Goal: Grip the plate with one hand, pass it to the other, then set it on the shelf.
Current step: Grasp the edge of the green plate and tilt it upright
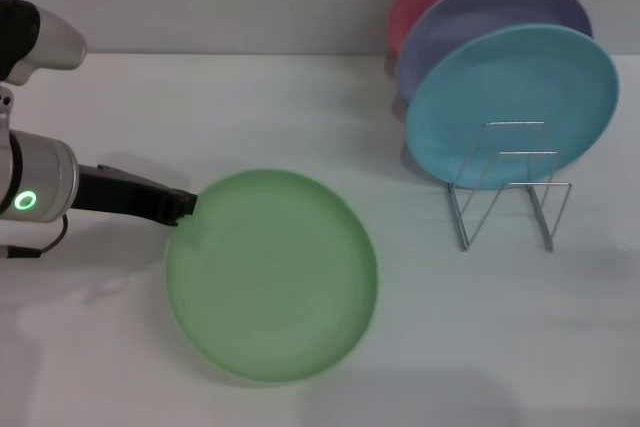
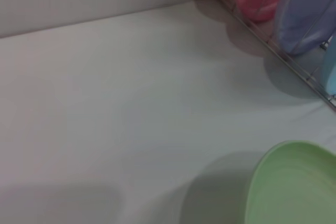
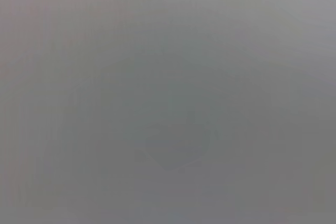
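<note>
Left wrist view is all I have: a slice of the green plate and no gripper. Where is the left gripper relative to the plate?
Observer: In the head view, the left gripper is at the plate's rim, on the robot's left side.
Operator: And the right arm?
Observer: It is not in the head view, and its wrist camera shows only plain grey.
Operator: Which plate is frontmost in the shelf?
Observer: The turquoise plate. Bare wire loops of the shelf stand in front of it.
</note>
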Controlling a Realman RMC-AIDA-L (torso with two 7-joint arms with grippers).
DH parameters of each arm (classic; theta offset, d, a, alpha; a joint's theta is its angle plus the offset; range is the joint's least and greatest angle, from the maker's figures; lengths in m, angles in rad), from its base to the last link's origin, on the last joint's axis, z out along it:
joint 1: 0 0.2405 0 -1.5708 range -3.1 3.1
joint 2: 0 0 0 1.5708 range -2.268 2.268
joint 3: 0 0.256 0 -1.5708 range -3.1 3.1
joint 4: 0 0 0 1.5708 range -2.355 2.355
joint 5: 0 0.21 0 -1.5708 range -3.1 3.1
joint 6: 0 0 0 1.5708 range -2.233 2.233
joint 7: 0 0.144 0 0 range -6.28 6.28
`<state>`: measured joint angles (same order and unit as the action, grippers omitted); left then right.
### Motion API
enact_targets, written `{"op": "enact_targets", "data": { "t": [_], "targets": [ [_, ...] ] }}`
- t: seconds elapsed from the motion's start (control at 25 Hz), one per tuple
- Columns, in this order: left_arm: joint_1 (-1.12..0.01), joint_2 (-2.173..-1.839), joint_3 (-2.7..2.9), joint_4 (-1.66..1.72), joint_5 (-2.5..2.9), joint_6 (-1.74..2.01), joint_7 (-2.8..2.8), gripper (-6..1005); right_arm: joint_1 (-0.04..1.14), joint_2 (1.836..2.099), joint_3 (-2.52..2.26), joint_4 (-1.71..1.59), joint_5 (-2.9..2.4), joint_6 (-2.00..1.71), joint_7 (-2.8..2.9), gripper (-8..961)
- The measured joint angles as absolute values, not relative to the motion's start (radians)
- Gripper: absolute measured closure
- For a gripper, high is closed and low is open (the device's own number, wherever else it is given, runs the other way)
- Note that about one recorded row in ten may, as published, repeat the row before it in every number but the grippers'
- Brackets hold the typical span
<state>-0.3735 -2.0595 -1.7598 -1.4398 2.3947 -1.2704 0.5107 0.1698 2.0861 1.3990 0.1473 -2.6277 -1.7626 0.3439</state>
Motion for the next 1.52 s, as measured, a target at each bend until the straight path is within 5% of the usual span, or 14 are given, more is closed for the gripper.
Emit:
{"op": "enact_targets", "data": {
  "t": [1.52],
  "targets": [
    [-0.410,-2.059,-1.795,-1.519,2.415,-1.326,0.522,983,0.172,2.086,1.397,0.141,-2.628,-1.755,0.345,127]
  ]
}}
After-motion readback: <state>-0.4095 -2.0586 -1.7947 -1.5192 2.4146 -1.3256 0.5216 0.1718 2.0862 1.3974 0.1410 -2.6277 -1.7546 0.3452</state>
